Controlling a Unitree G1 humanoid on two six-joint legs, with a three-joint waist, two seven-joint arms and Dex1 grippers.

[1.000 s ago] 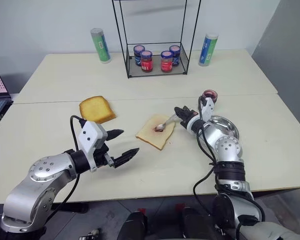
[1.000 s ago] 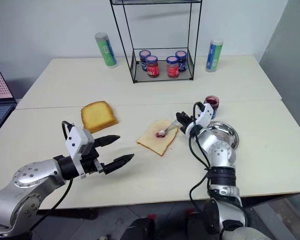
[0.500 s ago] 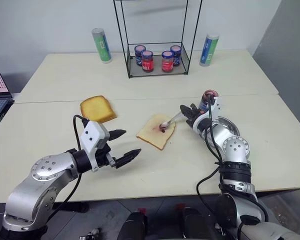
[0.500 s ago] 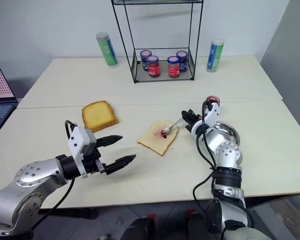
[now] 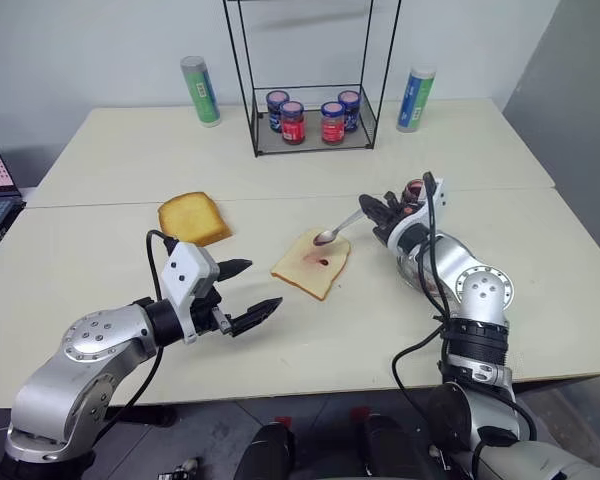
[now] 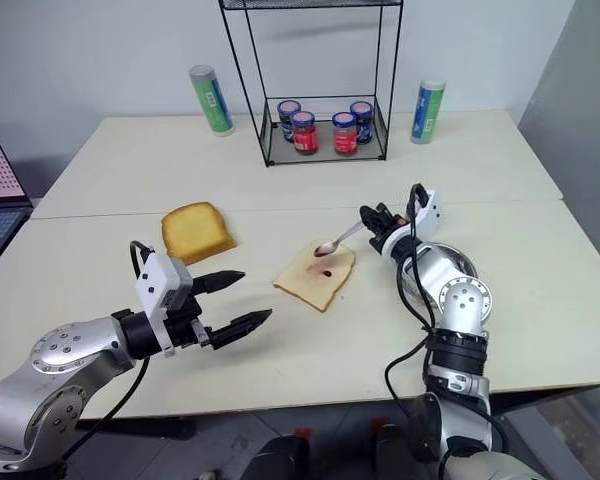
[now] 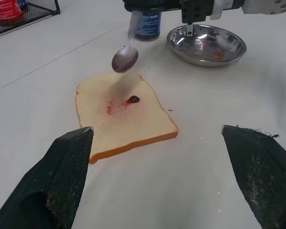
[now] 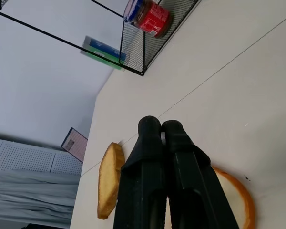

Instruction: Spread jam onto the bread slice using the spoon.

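Observation:
The bread slice lies flat in the middle of the table, with a small dark red smear and blob of jam near its centre. My right gripper is shut on the handle of the spoon. It holds the spoon slanting down, with the bowl hanging a little above the far edge of the bread and not touching it. My left gripper hovers open over the table to the left of the bread, holding nothing.
A thicker toasted slice lies left of the bread. A round steel dish and an open jam jar stand by my right arm. At the back are a wire rack with several jars and two tall tubes.
My right gripper has lifted the spoon up off the bread, leaving the jam smear behind. The left arm has stayed where it was.

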